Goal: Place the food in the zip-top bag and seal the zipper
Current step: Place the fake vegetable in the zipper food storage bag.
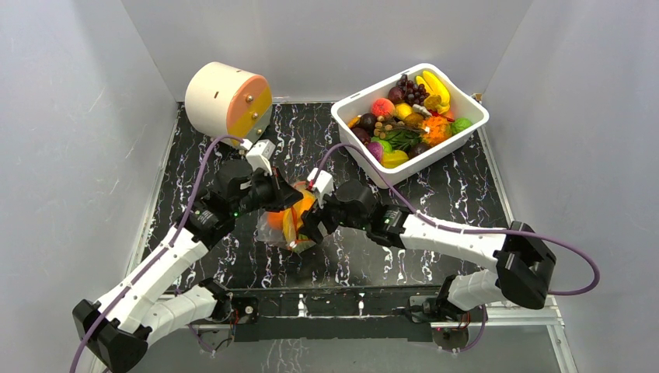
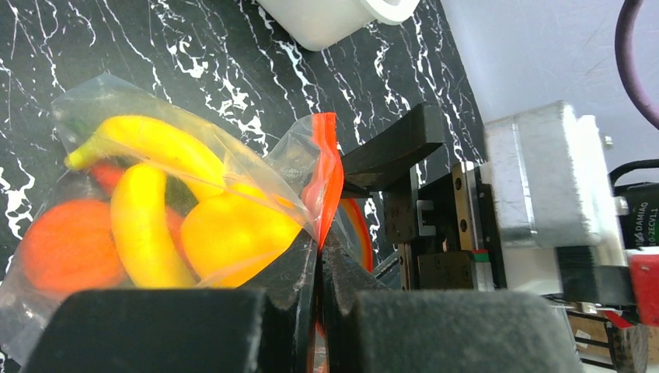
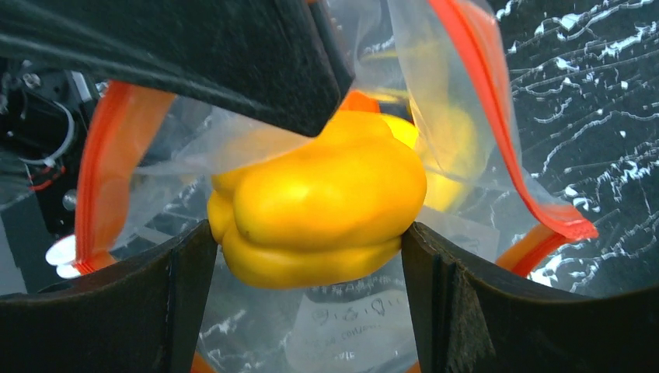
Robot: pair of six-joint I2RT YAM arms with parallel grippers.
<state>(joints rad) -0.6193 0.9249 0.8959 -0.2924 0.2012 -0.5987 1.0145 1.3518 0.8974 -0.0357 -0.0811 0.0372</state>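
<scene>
**Yellow pepper (image 3: 319, 206) clamped at the mouth of the zip-top bag (image 2: 101, 101)**

Closest to the arm bases, the clear bag is seen over the black marbled table (image 1: 435, 198), between the two arms. Its orange-red zipper (image 2: 330, 167) is pinched between the closed fingers of the left gripper (image 2: 319, 260), so that one side of the rim is held upright. The right gripper (image 1: 311, 223) is spread wide, with a finger pressed against either side of the yellow pepper, which is framed by the two sides of the open zipper. Behind the clear film, two bananas (image 2: 144, 225) and an orange round fruit (image 2: 66, 245) are seen. Farther back on the right, a white tub (image 1: 460, 130) heaped with more toy food (image 1: 404, 116) is set near the wall. At the far left, a cream cylinder (image 1: 221, 97) with an orange face is laid on its side.
</scene>
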